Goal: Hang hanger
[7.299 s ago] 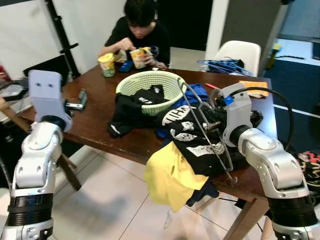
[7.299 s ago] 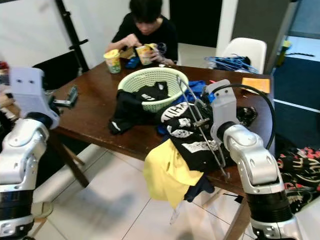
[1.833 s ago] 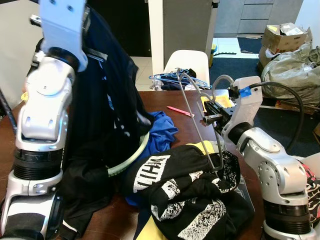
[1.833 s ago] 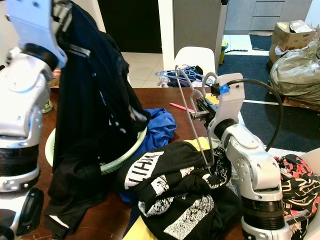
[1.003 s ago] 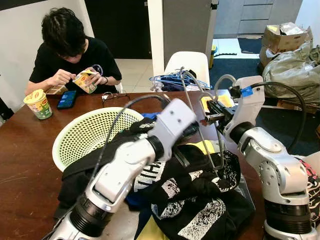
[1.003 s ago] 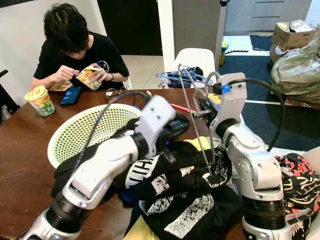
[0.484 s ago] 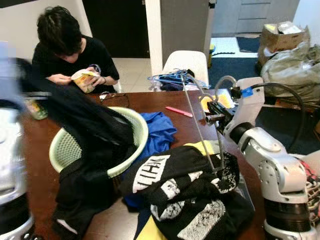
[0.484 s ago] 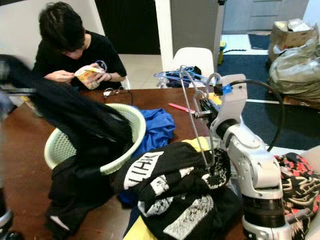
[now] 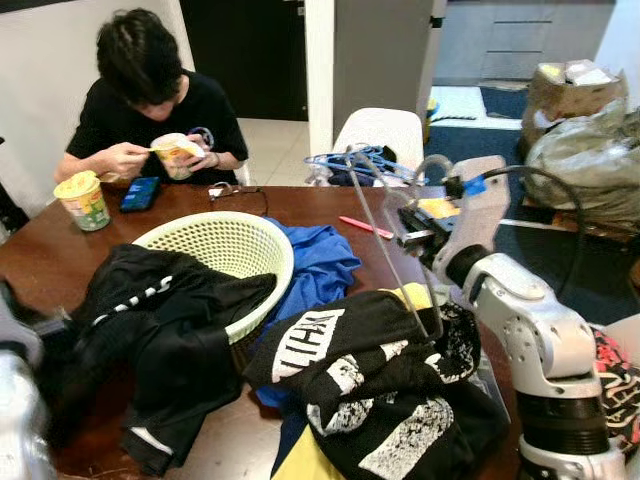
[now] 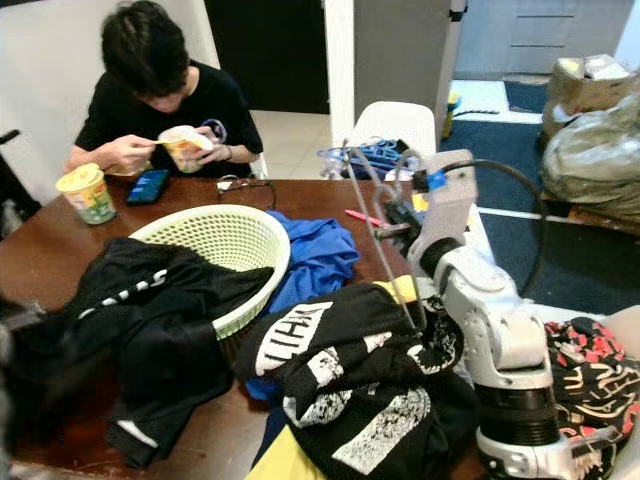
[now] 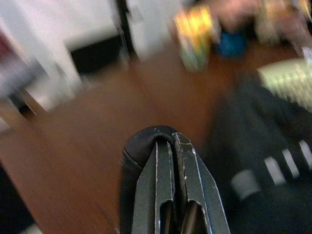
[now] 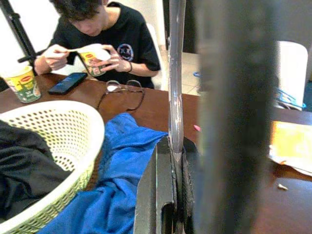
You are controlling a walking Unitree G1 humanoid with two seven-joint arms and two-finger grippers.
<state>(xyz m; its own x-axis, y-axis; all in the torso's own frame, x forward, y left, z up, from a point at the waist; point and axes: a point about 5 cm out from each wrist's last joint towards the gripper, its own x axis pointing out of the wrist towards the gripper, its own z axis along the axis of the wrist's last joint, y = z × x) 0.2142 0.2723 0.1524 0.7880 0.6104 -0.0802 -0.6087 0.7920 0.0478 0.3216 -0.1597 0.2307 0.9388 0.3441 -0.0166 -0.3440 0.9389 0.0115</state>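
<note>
In the left eye view, a wire hanger (image 9: 395, 250) is held upright right of centre by the right end effector (image 9: 420, 228), its lower end resting among the black printed clothes (image 9: 380, 390) on the tabletop (image 9: 40, 260); no rail is seen, so the hanging is judged not yet done. A pale green basket (image 9: 225, 245) with a black garment (image 9: 160, 330) draped over its rim sits left of centre. In the right wrist view, the right end effector's fingers (image 12: 165, 195) are clamped on the hanger wire. In the blurred left wrist view, the left end effector (image 11: 173, 195) is pinching black cloth over brown tabletop.
</note>
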